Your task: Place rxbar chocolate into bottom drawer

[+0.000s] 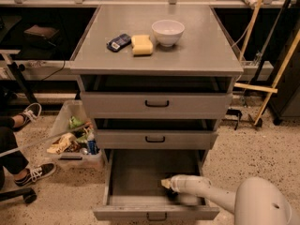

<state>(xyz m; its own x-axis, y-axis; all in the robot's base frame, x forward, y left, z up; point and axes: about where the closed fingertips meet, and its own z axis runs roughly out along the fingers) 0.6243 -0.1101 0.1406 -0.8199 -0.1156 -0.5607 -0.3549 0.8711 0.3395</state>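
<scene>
The arm enters from about 4 o'clock and lays the claw (181,191) low inside the open bottom drawer (133,172), at roughly 5 o'clock on the drawer floor. It sits close behind the front panel and points toward 9 o'clock. Whether the claw is apart or clamped I cannot tell.

The rxbar chocolate does not show plainly. A dark patch (171,198) touching the claw's underside at its 7 o'clock may be the bar, already resting on the floor, and its long axis cannot be read. If that is the bar, I judge the coming move needs only a straight pull back toward 4 o'clock, clear of the drawer's right wall.

Above it, the middle drawer (154,138) and top drawer (157,104) sit partly pulled open. Farthest off, at 12 o'clock, the bench (201,50) carries a dark blue packet (118,42), a yellow sponge (141,45) and a white bowl (168,32), but no bar.
</scene>
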